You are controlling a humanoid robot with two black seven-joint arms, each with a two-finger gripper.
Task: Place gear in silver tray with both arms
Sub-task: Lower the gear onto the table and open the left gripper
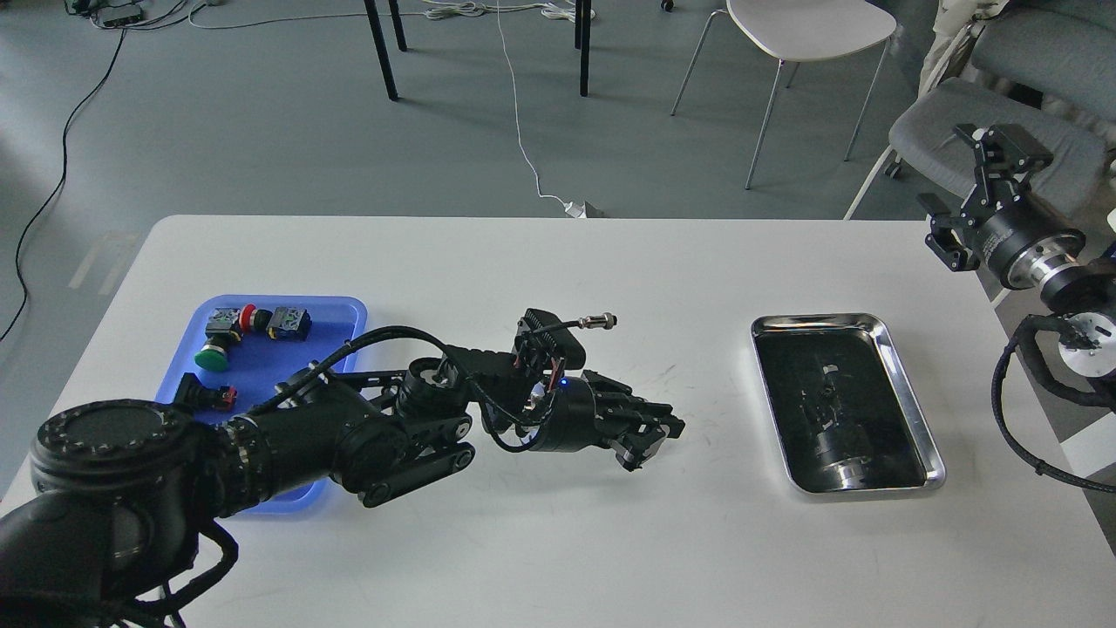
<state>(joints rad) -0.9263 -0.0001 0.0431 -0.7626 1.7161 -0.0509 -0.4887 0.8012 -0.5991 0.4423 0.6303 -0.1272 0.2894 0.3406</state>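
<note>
The white table [558,279] is lying broad and mostly bare. The left arm [349,427] is reaching across its middle, its gripper [649,436] hovering low between the two trays; its fingers are sitting close together, and whether they are holding anything I cannot tell. The blue tray [349,310] of push-button switches [228,336] is sitting near the left edge. The silver tray [907,384] is lying near the right edge. The right gripper [1003,157] is hanging beyond the table's right edge, fingers spread, holding nothing.
</note>
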